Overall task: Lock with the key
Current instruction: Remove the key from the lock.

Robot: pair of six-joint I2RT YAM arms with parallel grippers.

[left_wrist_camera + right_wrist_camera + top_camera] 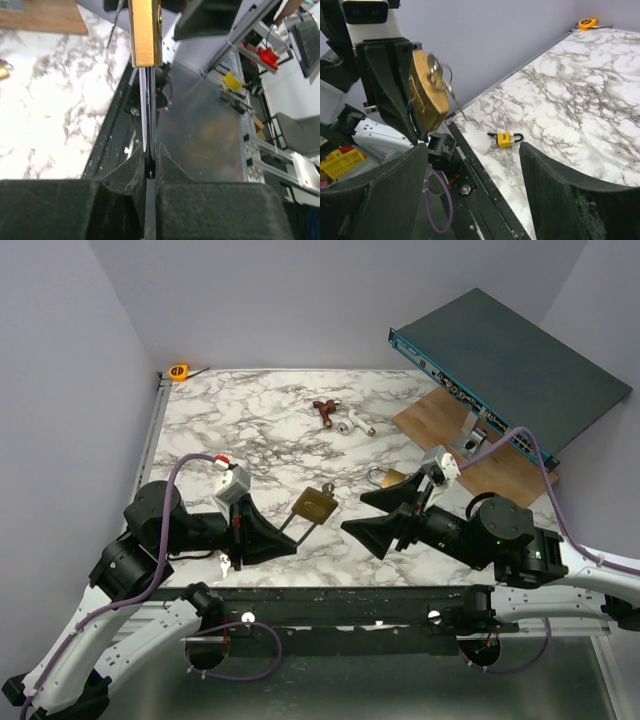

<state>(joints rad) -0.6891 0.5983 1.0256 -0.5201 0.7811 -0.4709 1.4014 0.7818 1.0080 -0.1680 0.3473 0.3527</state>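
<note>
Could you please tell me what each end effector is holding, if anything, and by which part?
The left end effector grips the brass padlock by its shackle, pinched between its fingers. The right end effector is open and holds nothing.

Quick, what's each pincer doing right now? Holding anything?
Left pincer: closed on the brass padlock, gripping its shackle.
Right pincer: open, holding nothing.
</note>
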